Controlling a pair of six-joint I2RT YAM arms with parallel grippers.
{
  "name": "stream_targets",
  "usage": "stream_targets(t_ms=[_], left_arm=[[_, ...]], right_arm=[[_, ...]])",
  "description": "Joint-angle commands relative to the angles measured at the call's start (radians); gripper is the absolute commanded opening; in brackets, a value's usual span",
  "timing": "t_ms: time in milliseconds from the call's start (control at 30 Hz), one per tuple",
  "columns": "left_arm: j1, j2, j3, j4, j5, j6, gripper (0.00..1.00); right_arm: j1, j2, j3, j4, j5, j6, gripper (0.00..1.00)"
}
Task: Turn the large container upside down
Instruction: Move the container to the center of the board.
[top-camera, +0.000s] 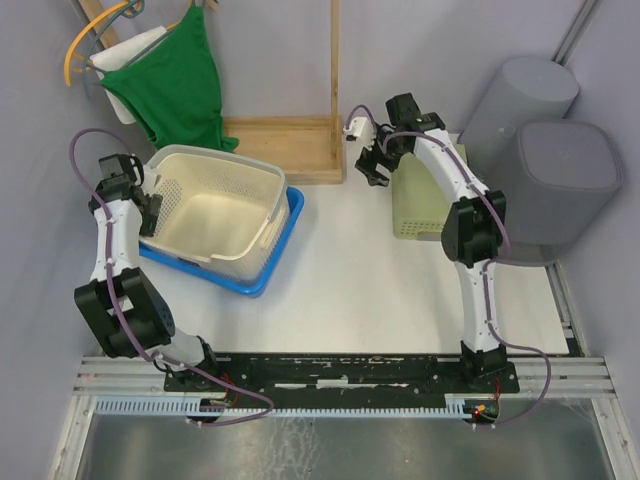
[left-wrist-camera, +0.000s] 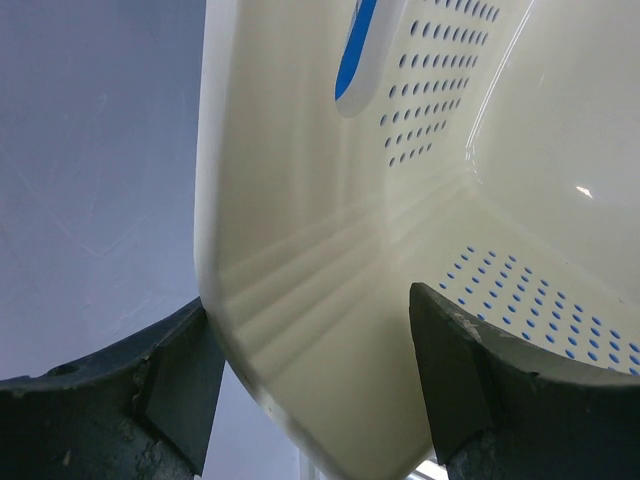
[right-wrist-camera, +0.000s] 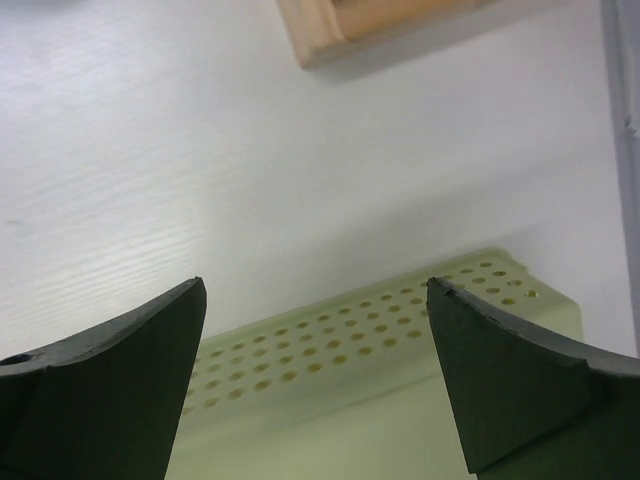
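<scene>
A: Edges? Room?
B: My left pincer (left-wrist-camera: 315, 300) straddles the cream basket (top-camera: 215, 212) at its left rim. The basket sits upright in the blue tray (top-camera: 287, 235). My right pincer (right-wrist-camera: 315, 288) gapes by the green bin (right-wrist-camera: 380, 335) edge, with table (top-camera: 350, 270) between.

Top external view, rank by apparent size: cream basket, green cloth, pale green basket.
1. cream basket
2. green cloth, not far behind; it hangs higher, so nearness may inflate it
3. pale green basket, clearly smallest, partly hidden by the right arm
</scene>
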Motion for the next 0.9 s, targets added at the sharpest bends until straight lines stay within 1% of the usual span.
stream_targets(t_ms=[0,67,100,133,233,267,333,400,500,567,633,700,867], left_arm=[[-0.015,0.031,0.021,-0.053,0.079,-0.070,0.77],[-0.025,0.024,0.033,-0.069,0.080,-0.076,0.77],[-0.031,0.016,0.035,-0.075,0.084,-0.076,0.77],[-0.037,0.010,0.038,-0.079,0.085,-0.076,0.77],[-0.054,-0.008,0.049,-0.096,0.084,-0.073,0.77],[-0.058,-0.012,0.054,-0.102,0.085,-0.072,0.77],[-0.067,-0.018,0.064,-0.112,0.083,-0.074,0.77],[-0.077,-0.024,0.071,-0.120,0.082,-0.080,0.77],[-0.088,-0.041,0.069,-0.122,0.070,-0.089,0.77],[-0.089,-0.059,0.062,-0.121,0.062,-0.098,0.77],[-0.089,-0.074,0.052,-0.117,0.059,-0.112,0.77],[-0.088,-0.085,0.044,-0.116,0.060,-0.129,0.77],[-0.089,-0.116,0.007,-0.103,0.028,-0.169,0.76]], right_arm=[[0.145,-0.390,-0.146,0.036,-0.082,0.114,1.00],[0.197,-0.514,-0.278,0.035,-0.005,0.154,1.00],[0.211,-0.581,-0.381,0.040,0.022,0.179,1.00],[0.219,-0.641,-0.443,0.002,0.046,0.196,1.00],[0.226,-0.771,-0.522,-0.223,0.151,0.208,1.00],[0.218,-0.816,-0.565,-0.290,0.177,0.189,1.00],[0.198,-0.924,-0.706,-0.328,0.255,0.185,1.00],[0.181,-0.995,-0.817,-0.349,0.363,0.209,1.00],[0.158,-1.030,-0.939,-0.393,0.465,0.264,1.00],[0.158,-1.049,-1.021,-0.358,0.502,0.293,1.00],[0.157,-1.053,-1.087,-0.300,0.501,0.298,1.00],[0.155,-1.015,-1.134,-0.246,0.499,0.299,1.00],[0.146,-0.852,-1.209,-0.079,0.558,0.303,1.00]])
